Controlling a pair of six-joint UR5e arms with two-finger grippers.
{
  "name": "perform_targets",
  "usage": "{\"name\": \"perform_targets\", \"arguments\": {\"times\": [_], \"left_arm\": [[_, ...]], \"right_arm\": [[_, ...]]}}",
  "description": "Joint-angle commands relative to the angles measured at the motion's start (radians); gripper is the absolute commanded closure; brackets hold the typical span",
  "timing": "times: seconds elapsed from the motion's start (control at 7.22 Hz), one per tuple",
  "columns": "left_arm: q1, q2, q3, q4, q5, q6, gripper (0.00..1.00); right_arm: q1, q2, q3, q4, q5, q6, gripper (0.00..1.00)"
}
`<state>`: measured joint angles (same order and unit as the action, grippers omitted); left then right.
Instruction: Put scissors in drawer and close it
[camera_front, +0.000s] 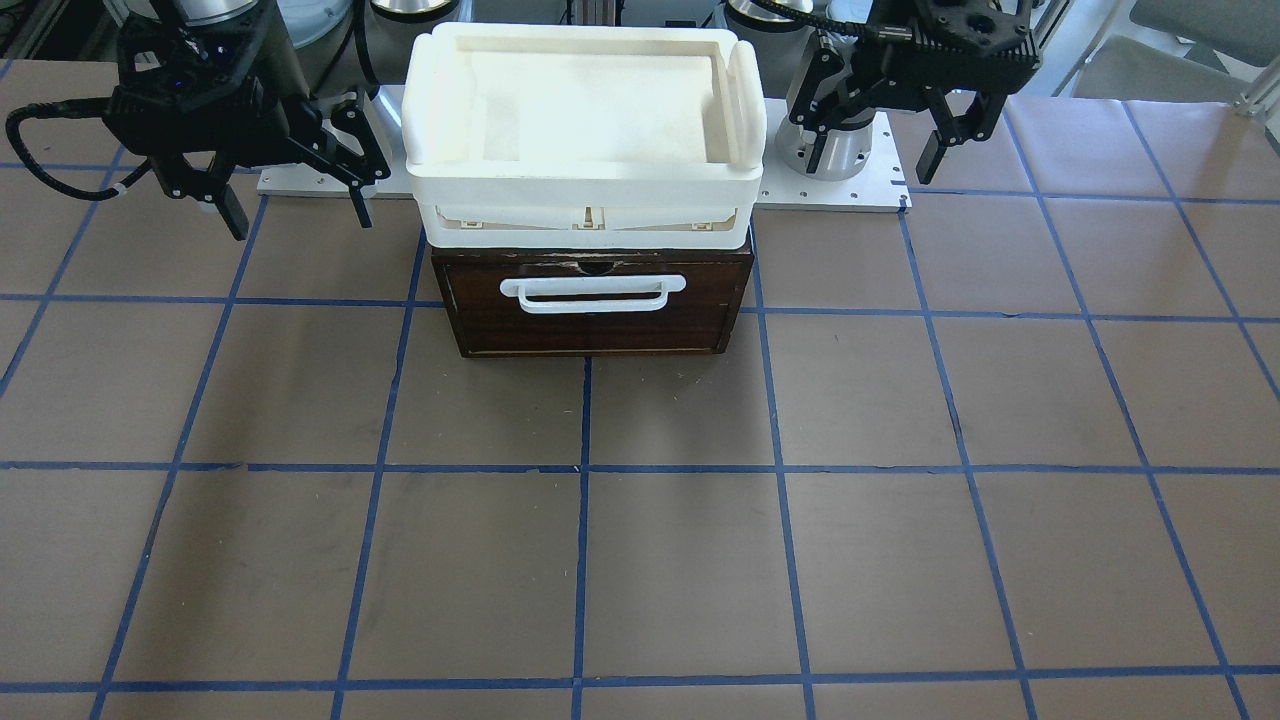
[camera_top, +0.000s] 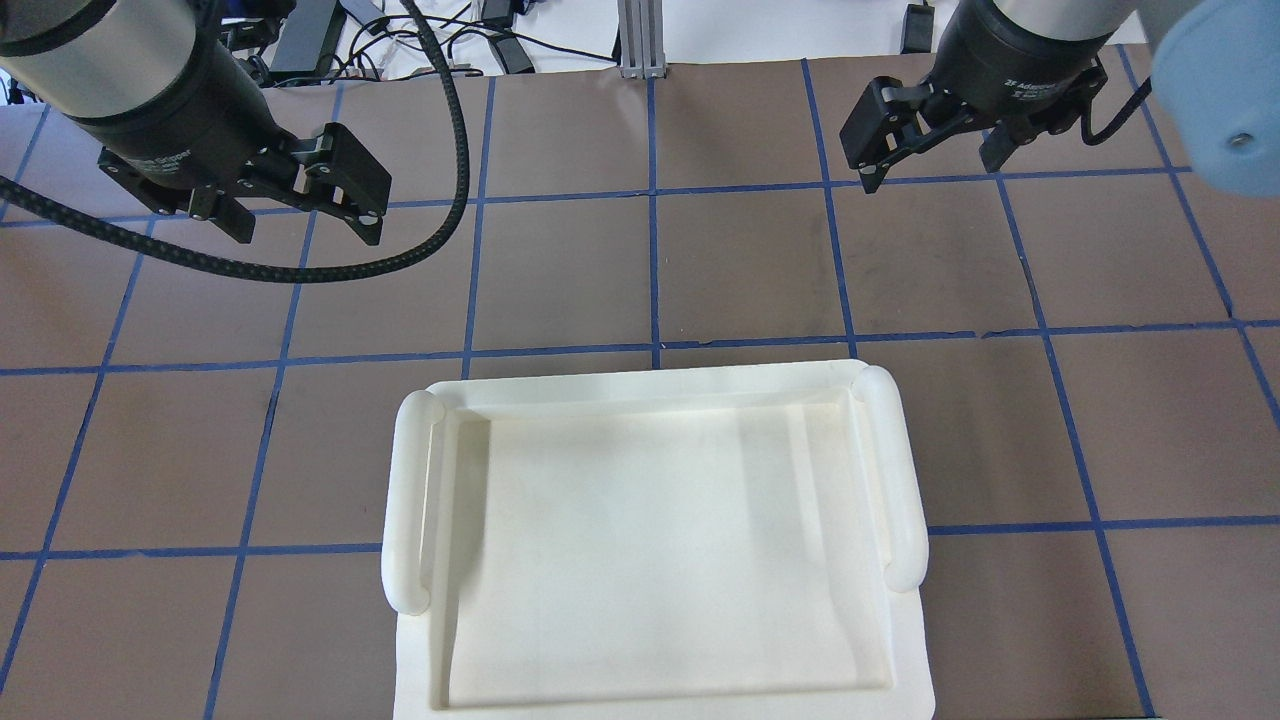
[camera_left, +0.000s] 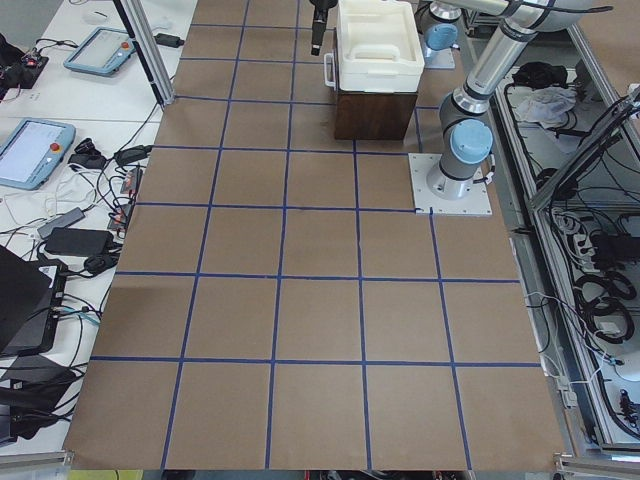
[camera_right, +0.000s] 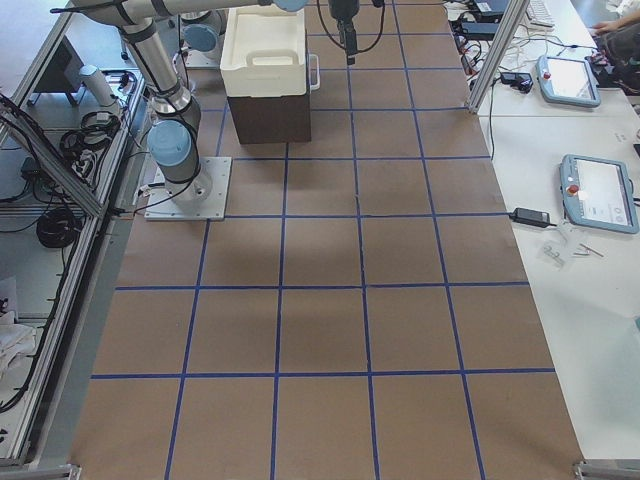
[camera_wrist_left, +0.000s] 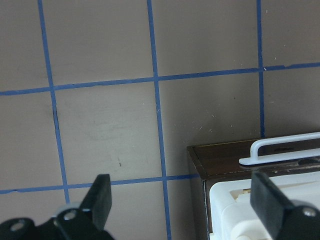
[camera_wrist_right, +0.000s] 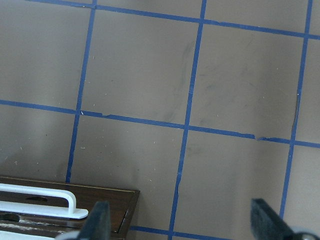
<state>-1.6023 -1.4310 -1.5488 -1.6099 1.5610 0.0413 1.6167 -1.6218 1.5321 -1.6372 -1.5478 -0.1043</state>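
The drawer (camera_front: 590, 335) is shut, its dark brown front and white bar handle (camera_front: 595, 292) facing away from the robot. No scissors show in any view. My left gripper (camera_front: 875, 140) hangs open and empty above the table, off the drawer's side; it also shows in the overhead view (camera_top: 300, 222). My right gripper (camera_front: 298, 215) hangs open and empty off the other side, also seen from overhead (camera_top: 930, 165). The left wrist view shows its open gripper (camera_wrist_left: 182, 200) and the drawer's corner (camera_wrist_left: 220, 160). The right wrist view shows its open gripper (camera_wrist_right: 180, 220) and the drawer (camera_wrist_right: 125, 200).
A white plastic tray (camera_front: 585, 185) sits on top of the drawer's cabinet and hides it from overhead (camera_top: 410, 500). The brown table with blue grid lines (camera_front: 640, 560) stretches out in front of the drawer. Tablets and cables lie beyond the table's edge (camera_left: 40, 150).
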Motion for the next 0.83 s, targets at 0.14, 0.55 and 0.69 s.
{"name": "perform_targets", "arguments": {"times": [0.14, 0.55, 0.69], "left_arm": [[0.002, 0.0, -0.005, -0.001, -0.004, 0.002, 0.0], [0.001, 0.001, -0.005, -0.001, -0.007, 0.002, 0.0], [0.001, 0.003, -0.005, -0.001, -0.002, 0.002, 0.0]], "right_arm": [[0.0, -0.015, 0.003, 0.084, 0.0, 0.014, 0.0], [0.005, -0.021, 0.002, 0.102, 0.0, 0.012, 0.0], [0.005, -0.021, 0.002, 0.102, 0.002, 0.012, 0.0]]}}
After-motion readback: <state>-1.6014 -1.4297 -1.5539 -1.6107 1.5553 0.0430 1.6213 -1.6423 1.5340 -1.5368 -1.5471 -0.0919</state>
